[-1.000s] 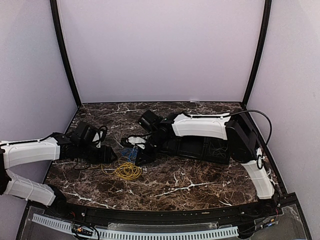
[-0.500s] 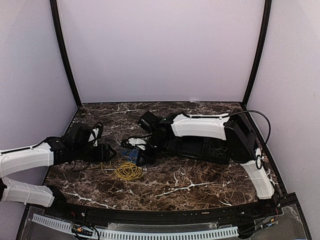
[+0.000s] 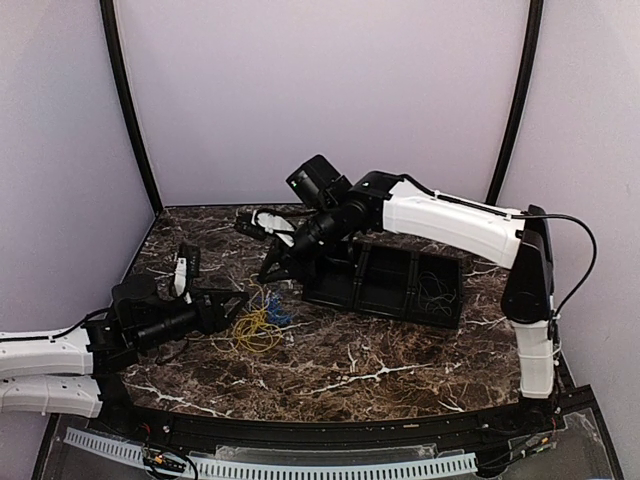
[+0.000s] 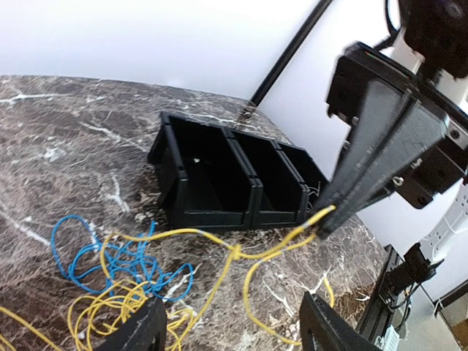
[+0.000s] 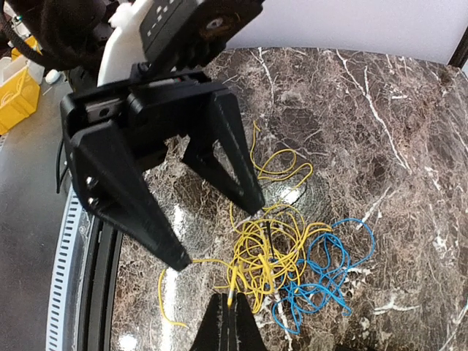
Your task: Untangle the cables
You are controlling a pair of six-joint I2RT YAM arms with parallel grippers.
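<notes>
A: Any writing?
B: Just pale marks on the dark panel (image 5: 170,16) of the left arm, upper left of the right wrist view. Too blurred to read.
A: Ok. Where are the cables?
B: The yellow cable (image 3: 256,330) is a loose coil on the marble-patterned surface (image 3: 400,360), lower left of centre in the top view. The blue cable (image 3: 277,312) touches it at its upper right, with their loops mixed together.
A: Which way does it run?
B: One yellow strand leaves the coil and climbs toward the upper right, up to the right tool (image 5: 229,303). In the left wrist view the strand crosses mid-frame roughly left to right, with a knot partway. Its end hangs in a curl below the tool tip, right of centre.
A: Right tool state?
B: Clamped on the yellow cable. Tips point down toward the pile and are raised off the surface.
A: Left?
B: Left tool (image 5: 216,235) has its jaws wide apart with nothing between them. In the top view it sits just left of the coil, pointing right at it.
A: Tray?
B: The black tray (image 3: 400,310) is right of the cables, long axis left to right in the top view. There's a thin grey wire (image 3: 432,290) in the compartment at its right end. Can't tell its shape.
</notes>
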